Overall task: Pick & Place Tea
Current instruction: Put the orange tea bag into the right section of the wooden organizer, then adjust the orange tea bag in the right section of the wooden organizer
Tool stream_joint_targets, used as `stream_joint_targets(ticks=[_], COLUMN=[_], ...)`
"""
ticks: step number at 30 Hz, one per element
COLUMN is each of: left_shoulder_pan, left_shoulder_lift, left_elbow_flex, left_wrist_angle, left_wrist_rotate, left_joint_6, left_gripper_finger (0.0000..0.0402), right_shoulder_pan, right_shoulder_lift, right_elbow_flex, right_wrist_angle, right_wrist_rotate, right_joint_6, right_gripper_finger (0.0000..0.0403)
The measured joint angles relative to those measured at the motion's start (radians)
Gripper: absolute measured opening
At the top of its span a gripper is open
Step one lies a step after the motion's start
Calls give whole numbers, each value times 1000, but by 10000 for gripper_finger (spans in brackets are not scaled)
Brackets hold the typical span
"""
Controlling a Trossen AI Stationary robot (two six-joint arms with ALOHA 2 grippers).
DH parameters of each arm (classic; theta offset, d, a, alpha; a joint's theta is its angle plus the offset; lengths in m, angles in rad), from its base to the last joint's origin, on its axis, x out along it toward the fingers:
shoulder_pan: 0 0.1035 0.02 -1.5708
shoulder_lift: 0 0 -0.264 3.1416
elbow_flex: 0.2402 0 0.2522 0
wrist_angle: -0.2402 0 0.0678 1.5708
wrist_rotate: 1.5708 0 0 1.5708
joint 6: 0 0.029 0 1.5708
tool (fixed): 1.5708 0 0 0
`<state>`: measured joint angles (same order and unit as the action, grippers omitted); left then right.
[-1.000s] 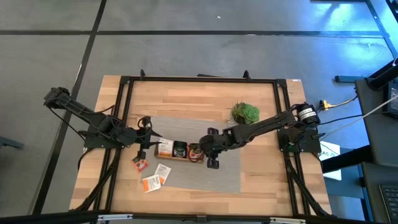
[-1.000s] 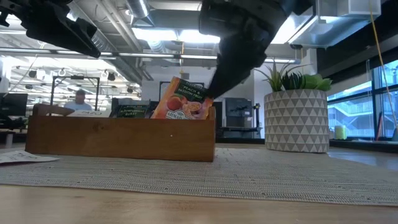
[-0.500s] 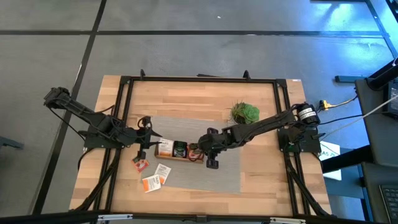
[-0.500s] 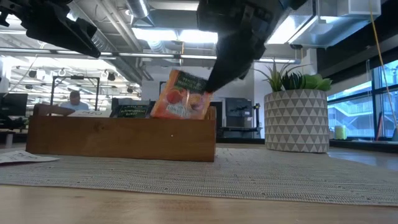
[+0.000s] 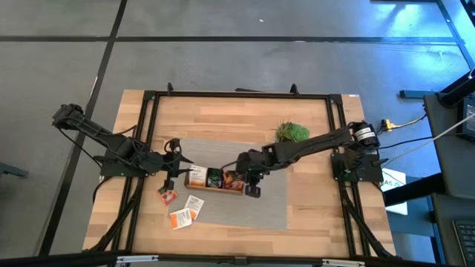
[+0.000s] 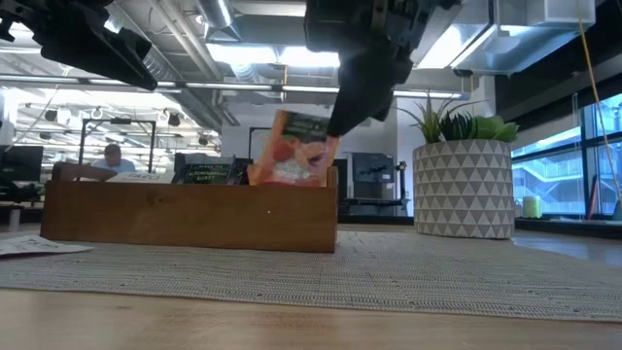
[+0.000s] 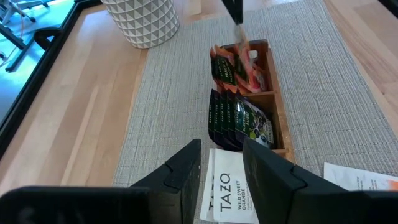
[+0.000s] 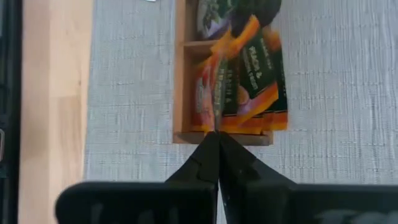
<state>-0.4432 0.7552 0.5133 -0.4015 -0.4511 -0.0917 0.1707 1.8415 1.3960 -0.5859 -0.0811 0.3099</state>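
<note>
A long wooden tray on the grey mat holds tea sachets in its compartments: white-and-orange, dark, and red-orange. My right gripper is above the tray's right end compartment, shut on one red-orange sachet. My left gripper hovers open at the tray's left end, above a white sachet, touching nothing. Three more sachets lie flat on the mat and table near the front left. My right gripper pinches the red-orange sachet's upper corner between its two shut fingers, slanting down from the right. The sachet hangs nearly upright below them. Its lower edge is behind the tray wall, so I cannot tell if it is clear.
A potted plant in a white patterned pot stands behind and to the right of the tray. A black frame runs around the table. Bare mat lies to the right of the tray and in front of it.
My right gripper has risen a little over the tray. The red-orange sachet it holds has swung from a lean to nearly upright and stands a bit higher above the tray wall.
</note>
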Motion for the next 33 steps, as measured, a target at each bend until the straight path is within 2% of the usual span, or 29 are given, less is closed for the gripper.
stream_joint_targets(ticks=[7, 15, 22, 29, 33], left_shoulder_pan=[0, 0, 0, 0, 0], left_shoulder_lift=[0, 0, 0, 0, 0], left_elbow_flex=[0, 0, 0, 0, 0], left_wrist_angle=[0, 0, -2, -2, -2], left_wrist_rotate=[0, 0, 0, 0, 0], left_joint_6=[0, 0, 0, 0, 0], left_gripper_finger=[116, 116, 116, 116, 116], right_shoulder_pan=[0, 0, 0, -20, -33], right_shoulder_lift=[39, 39, 32, 29, 29], right_elbow_flex=[0, 0, 0, 0, 0], right_wrist_angle=[13, 38, 35, 42, 67], right_wrist_rotate=[-26, -21, -17, 130, 141], right_joint_6=[-31, -106, -110, -111, -112], right_gripper_finger=[4, 30, 55, 68, 68])
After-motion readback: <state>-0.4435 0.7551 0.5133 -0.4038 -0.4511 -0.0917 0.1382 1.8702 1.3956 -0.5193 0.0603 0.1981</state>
